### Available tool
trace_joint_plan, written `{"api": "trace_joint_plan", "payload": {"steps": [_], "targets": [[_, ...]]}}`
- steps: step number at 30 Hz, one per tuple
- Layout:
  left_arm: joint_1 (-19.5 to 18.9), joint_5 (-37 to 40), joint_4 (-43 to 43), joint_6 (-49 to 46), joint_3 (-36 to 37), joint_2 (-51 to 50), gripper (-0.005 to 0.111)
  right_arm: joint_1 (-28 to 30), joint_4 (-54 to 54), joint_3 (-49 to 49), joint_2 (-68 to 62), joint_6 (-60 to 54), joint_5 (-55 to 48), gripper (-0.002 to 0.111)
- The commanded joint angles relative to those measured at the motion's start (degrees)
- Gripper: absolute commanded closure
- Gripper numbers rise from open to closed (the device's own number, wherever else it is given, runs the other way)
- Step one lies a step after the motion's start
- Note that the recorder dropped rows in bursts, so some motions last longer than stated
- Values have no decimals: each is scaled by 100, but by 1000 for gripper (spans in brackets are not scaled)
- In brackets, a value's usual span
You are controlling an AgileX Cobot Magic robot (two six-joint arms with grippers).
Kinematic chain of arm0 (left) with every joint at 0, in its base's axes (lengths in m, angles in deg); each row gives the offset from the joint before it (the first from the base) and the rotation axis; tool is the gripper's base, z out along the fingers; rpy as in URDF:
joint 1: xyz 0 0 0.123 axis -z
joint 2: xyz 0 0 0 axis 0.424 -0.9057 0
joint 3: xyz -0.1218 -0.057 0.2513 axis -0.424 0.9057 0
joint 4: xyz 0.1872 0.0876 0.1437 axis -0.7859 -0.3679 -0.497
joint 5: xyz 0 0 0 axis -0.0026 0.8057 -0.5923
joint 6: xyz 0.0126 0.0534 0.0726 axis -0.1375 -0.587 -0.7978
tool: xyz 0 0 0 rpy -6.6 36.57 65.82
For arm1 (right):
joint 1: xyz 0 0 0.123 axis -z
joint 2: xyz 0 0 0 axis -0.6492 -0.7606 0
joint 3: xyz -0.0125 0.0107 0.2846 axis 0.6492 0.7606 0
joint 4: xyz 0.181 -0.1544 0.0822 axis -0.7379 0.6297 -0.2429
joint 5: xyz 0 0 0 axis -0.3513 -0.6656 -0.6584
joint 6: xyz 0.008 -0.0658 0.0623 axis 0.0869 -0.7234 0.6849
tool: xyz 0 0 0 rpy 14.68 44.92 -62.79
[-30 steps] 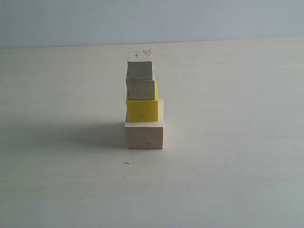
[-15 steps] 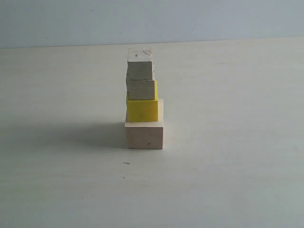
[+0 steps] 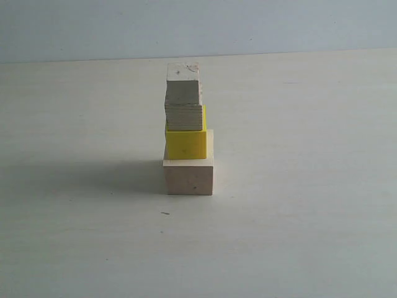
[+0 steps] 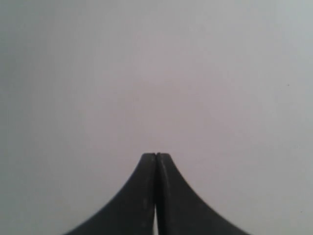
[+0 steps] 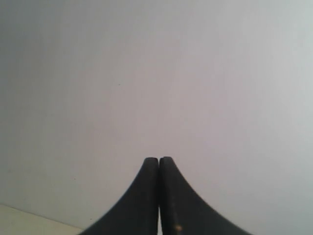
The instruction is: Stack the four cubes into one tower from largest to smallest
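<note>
Standing upright near the middle of a pale cream tabletop (image 3: 298,198) as a four-block tower (image 3: 186,133), seen in the exterior view. Sitting at the bottom, flat on the table, as a large pale wooden cube (image 3: 189,177). Resting on that as a mid-sized bright yellow cube (image 3: 185,143), set toward the base's left side and leaving a strip of the base's top bare on the right. Lying on the yellow block as a smaller plywood cube with layered edges (image 3: 183,117), its left face nearly in line with the yellow one's. Topping off as the smallest pale wooden cube (image 3: 183,87), looking about as wide as the plywood block from this angle, with a small dark mark on its upper face. Touching at every level, with no visible lean.

Casting a soft grey shadow (image 3: 93,177) leftward across the table. Lying just in front of the base as a tiny dark speck (image 3: 165,213). Rising behind the table as a plain bluish-grey wall (image 3: 279,25).

Pinching the two dark curved fingers (image 4: 137,196) of the left gripper (image 4: 156,155) fully together, gripping nothing, facing a blank grey-white surface. Pinching the dark fingers (image 5: 139,196) of the right gripper (image 5: 159,159) together likewise, gripping nothing.
</note>
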Motion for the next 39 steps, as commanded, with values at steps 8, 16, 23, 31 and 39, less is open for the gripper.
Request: {"api": "trace_joint_plan", "payload": {"steps": [8,16,23,31,39], "targets": [[-4,1680,-5964,5746,1329,11,107,2,56,37,0,23,11,108],[-94,1881,-6649,5747,1329,11,107,2,56,37,0,23,11,108],[-993,2599,-6656,5797,1329,11,107,2,56,37,0,23,11,108],[-1204,2613,-6615,6465,1453,11,107,2,56,37,0,23,11,108],[-1350,2203,-6615,7379,2267,11,107,2,56,37,0,23,11,108]]}}
